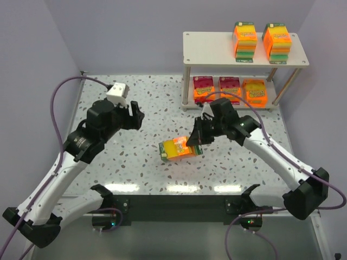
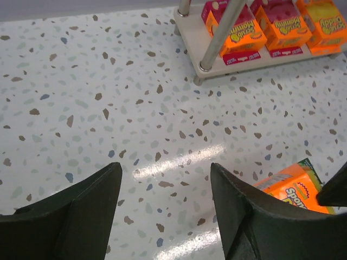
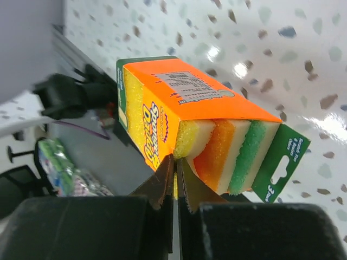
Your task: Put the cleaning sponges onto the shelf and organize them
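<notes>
Right gripper (image 3: 174, 168): fingers pressed nearly together, seemingly pinching the near edge of one sponge pack (image 3: 184, 116); the exact hold is unclear from the wrist view. The pack sits directly ahead of the fingertips, over the speckled table (image 1: 135, 162). Left gripper (image 2: 165, 168): spread wide, nothing between the fingers, the same pack off to its lower right. Shelf (image 1: 214, 51), beyond both grippers: two packs (image 1: 245, 40) on the upper board, three packs (image 1: 230, 89) on the lower board
</notes>
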`<state>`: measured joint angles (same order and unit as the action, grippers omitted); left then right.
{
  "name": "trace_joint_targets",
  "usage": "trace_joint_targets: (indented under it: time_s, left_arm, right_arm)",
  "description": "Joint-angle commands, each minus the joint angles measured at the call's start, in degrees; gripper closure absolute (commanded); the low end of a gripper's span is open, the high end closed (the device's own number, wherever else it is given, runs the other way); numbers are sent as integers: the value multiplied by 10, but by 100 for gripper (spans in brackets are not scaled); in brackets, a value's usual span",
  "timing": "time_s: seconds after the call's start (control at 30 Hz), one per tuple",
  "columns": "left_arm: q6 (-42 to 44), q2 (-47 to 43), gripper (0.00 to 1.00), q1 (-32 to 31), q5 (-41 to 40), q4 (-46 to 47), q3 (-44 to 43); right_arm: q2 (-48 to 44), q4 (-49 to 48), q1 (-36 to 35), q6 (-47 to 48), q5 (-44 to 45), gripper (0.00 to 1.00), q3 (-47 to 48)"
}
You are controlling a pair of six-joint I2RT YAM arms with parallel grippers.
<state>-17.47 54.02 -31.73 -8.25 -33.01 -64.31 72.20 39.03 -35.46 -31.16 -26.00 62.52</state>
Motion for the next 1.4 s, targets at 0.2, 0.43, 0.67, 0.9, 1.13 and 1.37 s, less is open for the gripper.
trace_joint_targets:
  time_s: [0.2,0.43,0.67,0.9,1.13,1.37]
  left_arm:
    - [-28,-45,29,18,-93,-14,-71]
    - [-44,-42,29,19,-77,-30,-74]
    - [-55,-64,29,18,-70,-36,-67]
    - [-55,-58,30,18,-61,-36,-71]
    - [-61,-58,30,18,-47,-38,-67]
    - [-63,-64,30,18,-44,-42,-64]
  right_arm:
    - [-21,-128,166,-241,-129,100,239]
    - [72,-203,180,-388,95,100,372]
    - [95,-224,176,-523,375,100,369]
    - [213,-159,164,-546,451,100,518]
    - [288,-73,128,-556,555,100,644]
    - [319,-39,83,-552,653,100,680]
